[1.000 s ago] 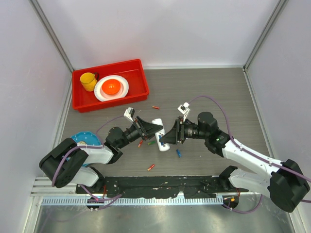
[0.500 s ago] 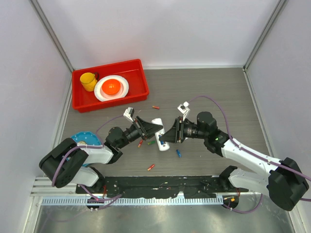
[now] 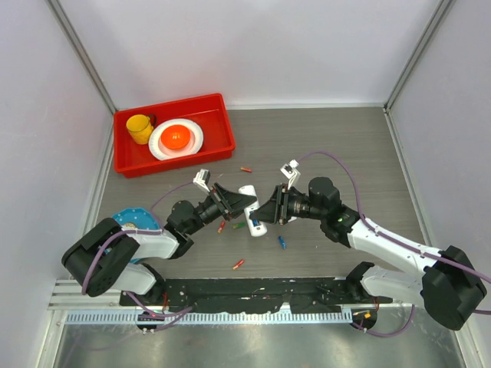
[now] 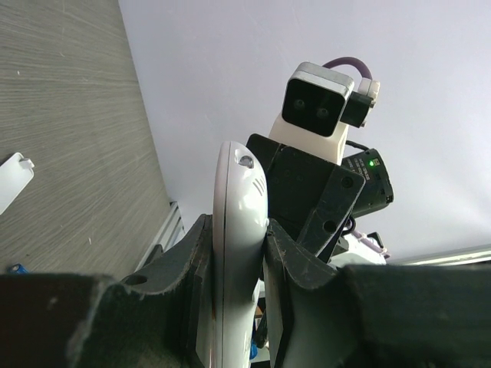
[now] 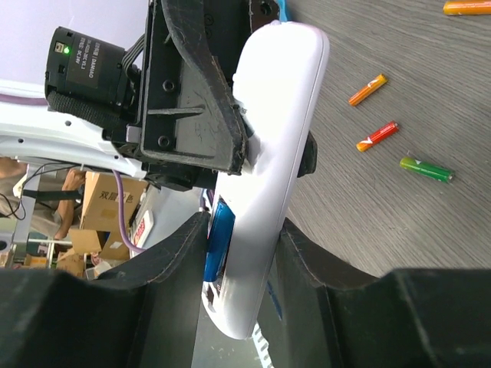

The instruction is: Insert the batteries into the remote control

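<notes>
Left gripper (image 4: 238, 226) clamps the remote control (image 4: 234, 192), so imo the right gripper (image 5: 247, 226) (straddling it, can't tell if it's gripping) should press the blue battery (image 5: 220, 234) in squarely, no twisting.

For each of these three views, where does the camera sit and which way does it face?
Top external: above and behind the arms, looking down at the table; both arms show, left claw and right claw at the remote control.
Left wrist: on the left arm, looking along its fingers, clamped on the remote control, toward the right arm's camera.
Right wrist: on the right arm, looking along its fingers flanking the remote control; batteries beyond.
Shared: both wrist views face each other across the remote control.
</notes>
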